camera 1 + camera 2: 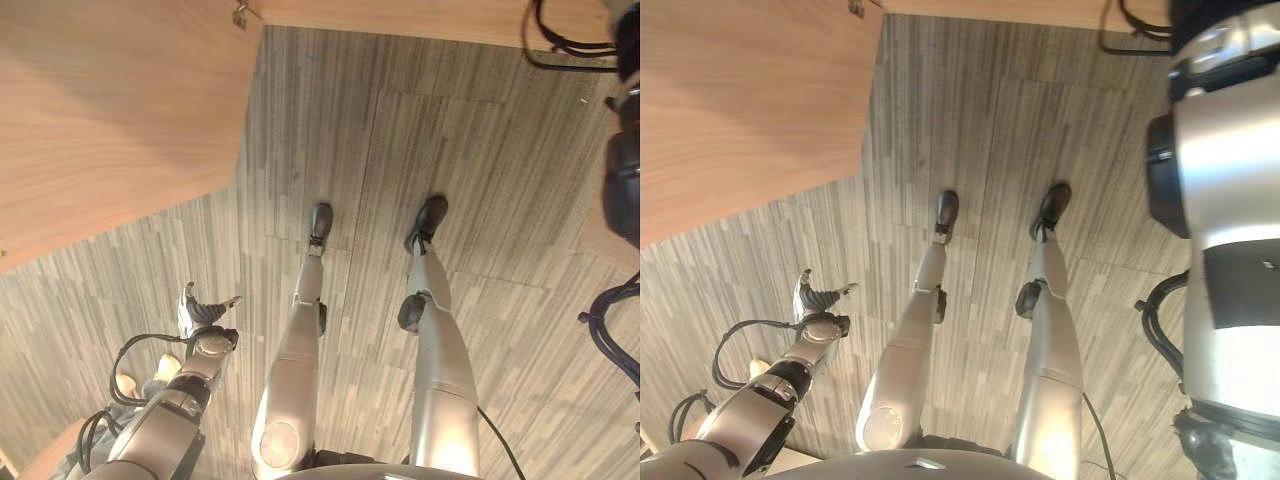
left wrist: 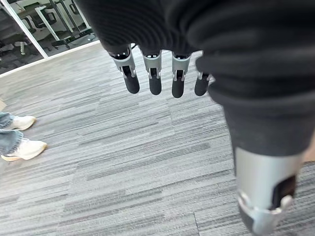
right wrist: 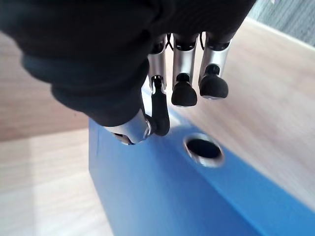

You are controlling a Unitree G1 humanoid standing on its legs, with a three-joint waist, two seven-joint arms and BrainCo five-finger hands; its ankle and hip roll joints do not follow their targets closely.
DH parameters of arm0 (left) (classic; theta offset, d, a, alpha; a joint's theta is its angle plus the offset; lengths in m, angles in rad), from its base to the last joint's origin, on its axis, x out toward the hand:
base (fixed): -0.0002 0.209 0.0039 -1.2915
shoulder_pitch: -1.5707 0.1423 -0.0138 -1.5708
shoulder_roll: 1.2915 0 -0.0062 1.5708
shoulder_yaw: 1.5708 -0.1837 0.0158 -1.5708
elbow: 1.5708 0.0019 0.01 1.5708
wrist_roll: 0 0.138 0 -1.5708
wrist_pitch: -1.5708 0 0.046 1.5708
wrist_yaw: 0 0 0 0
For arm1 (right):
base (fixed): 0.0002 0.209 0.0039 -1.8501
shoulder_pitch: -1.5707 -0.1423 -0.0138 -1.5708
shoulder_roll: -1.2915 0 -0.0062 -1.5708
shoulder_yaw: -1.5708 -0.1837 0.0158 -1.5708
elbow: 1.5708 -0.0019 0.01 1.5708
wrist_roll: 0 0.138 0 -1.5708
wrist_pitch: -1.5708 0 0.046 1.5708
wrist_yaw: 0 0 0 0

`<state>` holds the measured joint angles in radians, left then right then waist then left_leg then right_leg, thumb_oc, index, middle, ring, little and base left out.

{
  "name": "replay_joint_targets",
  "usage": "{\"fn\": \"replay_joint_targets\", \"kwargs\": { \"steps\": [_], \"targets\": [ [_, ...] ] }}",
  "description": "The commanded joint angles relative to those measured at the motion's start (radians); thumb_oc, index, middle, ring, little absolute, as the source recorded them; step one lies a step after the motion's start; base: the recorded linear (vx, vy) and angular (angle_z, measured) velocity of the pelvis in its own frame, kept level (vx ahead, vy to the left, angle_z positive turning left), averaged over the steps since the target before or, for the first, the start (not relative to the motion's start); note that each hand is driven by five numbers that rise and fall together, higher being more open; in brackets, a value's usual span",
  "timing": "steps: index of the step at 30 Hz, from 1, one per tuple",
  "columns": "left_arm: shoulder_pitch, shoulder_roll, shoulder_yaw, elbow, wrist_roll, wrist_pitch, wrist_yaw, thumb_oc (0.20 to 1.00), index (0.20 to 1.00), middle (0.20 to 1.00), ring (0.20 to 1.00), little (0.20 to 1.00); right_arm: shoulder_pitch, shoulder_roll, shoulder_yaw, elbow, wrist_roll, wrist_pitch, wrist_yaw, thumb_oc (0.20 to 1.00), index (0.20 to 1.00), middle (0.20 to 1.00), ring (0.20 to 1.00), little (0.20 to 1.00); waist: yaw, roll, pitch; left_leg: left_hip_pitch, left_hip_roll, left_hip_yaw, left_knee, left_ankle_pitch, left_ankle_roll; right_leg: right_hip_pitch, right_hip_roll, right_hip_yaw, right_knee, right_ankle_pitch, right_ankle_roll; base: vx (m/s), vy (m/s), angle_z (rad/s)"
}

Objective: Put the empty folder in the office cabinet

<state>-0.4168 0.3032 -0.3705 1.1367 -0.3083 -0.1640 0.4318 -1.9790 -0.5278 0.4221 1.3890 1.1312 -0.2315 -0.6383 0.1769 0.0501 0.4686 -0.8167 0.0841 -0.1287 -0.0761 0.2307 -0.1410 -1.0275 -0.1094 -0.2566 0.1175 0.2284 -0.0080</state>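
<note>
Folder (image 3: 197,196), blue lever-arch type, stands on pale wood surface (image 3: 44,187) beneath right hand (image 3: 147,88), metal finger hole (image 3: 203,149) in spine facing up. Left to right: wooden cabinet door (image 1: 110,110) at 10 o'clock; left hand (image 1: 200,312) low at 8 o'clock over grey carpet (image 1: 400,130), fingers straight, empty; person's white shoes (image 2: 22,147) nearby. Right hand fingers closed, thumb and index finger pinching folder. Likely stiff, light, smooth-sided; pinch across spine or hook ring hole.
</note>
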Motion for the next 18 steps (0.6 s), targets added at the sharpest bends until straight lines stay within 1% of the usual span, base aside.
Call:
{"fn": "replay_joint_targets", "kwargs": {
  "steps": [1, 6, 11, 12, 13, 14, 15, 18],
  "targets": [
    [0.031, 0.081, 0.002, 0.013, -0.003, 0.001, 0.029, 1.0, 1.0, 1.0, 1.0, 1.0, -0.047, 0.057, 0.134, 0.006, -0.027, 0.009, 0.047, 0.2, 0.2, 0.2, 0.2, 0.2, 0.015, -0.017, -0.017, 0.249, 0.064, -0.02, -0.011, -0.216, -0.074, 0.037, -0.019, 0.063, 0.109, -0.28, 0.146, 0.0, 0.0, 0.0],
    [0.021, 0.09, 0.005, 0.014, 0.008, -0.004, 0.018, 1.0, 1.0, 1.0, 1.0, 1.0, -0.03, 0.066, 0.192, -0.027, -0.028, 0.044, 0.133, 0.2, 0.2, 0.2, 0.2, 0.2, 0.021, -0.021, -0.013, 0.236, 0.069, -0.022, -0.011, -0.211, -0.078, 0.011, -0.023, 0.063, 0.131, -0.286, 0.146, 0.0, 0.0, 0.0],
    [0.009, 0.092, -0.004, 0.022, 0.01, -0.005, 0.013, 1.0, 1.0, 1.0, 1.0, 1.0, -0.031, 0.096, 0.241, -0.063, -0.032, 0.038, 0.166, 0.2, 0.2, 0.2, 0.2, 0.2, 0.021, -0.025, -0.011, 0.225, 0.075, -0.024, -0.011, -0.206, -0.084, -0.012, -0.023, 0.061, 0.153, -0.294, 0.144, 0.0, 0.0, 0.0],
    [0.005, 0.095, -0.006, 0.024, 0.009, -0.004, 0.011, 1.0, 1.0, 1.0, 1.0, 1.0, -0.03, 0.107, 0.254, -0.076, -0.033, 0.031, 0.176, 0.2, 0.2, 0.2, 0.2, 0.2, 0.02, -0.029, -0.011, 0.223, 0.077, -0.026, -0.011, -0.204, -0.085, -0.016, -0.022, 0.059, 0.159, -0.297, 0.143, 0.0, 0.0, 0.0],
    [-0.003, 0.099, -0.014, 0.031, 0.011, 0.0, 0.011, 1.0, 1.0, 1.0, 1.0, 1.0, -0.026, 0.142, 0.276, -0.098, -0.031, 0.028, 0.191, 0.2, 0.2, 0.2, 0.2, 0.2, 0.019, -0.034, -0.009, 0.22, 0.082, -0.026, -0.011, -0.201, -0.087, -0.026, -0.021, 0.057, 0.171, -0.299, 0.142, 0.0, 0.0, 0.0],
    [-0.003, 0.098, -0.013, 0.031, 0.011, 0.0, 0.011, 1.0, 1.0, 1.0, 1.0, 1.0, -0.025, 0.143, 0.277, -0.099, -0.031, 0.027, 0.19, 0.2, 0.2, 0.2, 0.2, 0.2, 0.019, -0.034, -0.009, 0.219, 0.082, -0.026, -0.011, -0.201, -0.087, -0.027, -0.021, 0.057, 0.172, -0.299, 0.141, 0.0, 0.0, 0.0],
    [-0.019, 0.102, -0.021, 0.038, 0.012, 0.005, 0.011, 1.0, 1.0, 1.0, 1.0, 1.0, -0.013, 0.174, 0.298, -0.13, -0.024, 0.015, 0.206, 0.2, 0.2, 0.2, 0.2, 0.2, 0.015, -0.042, -0.008, 0.218, 0.085, -0.027, -0.011, -0.197, -0.089, -0.033, -0.018, 0.057, 0.178, -0.301, 0.139, 0.0, 0.0, 0.0],
    [-0.038, 0.112, -0.025, 0.047, 0.015, 0.012, 0.008, 1.0, 1.0, 1.0, 1.0, 1.0, 0.016, 0.231, 0.344, -0.189, -0.038, 0.013, 0.239, 0.2, 0.2, 0.2, 0.2, 0.2, 0.007, -0.057, -0.006, 0.217, 0.088, -0.026, -0.011, -0.195, -0.093, -0.036, -0.017, 0.056, 0.185, -0.3, 0.136, 0.0, 0.0, 0.0]
  ]
}}
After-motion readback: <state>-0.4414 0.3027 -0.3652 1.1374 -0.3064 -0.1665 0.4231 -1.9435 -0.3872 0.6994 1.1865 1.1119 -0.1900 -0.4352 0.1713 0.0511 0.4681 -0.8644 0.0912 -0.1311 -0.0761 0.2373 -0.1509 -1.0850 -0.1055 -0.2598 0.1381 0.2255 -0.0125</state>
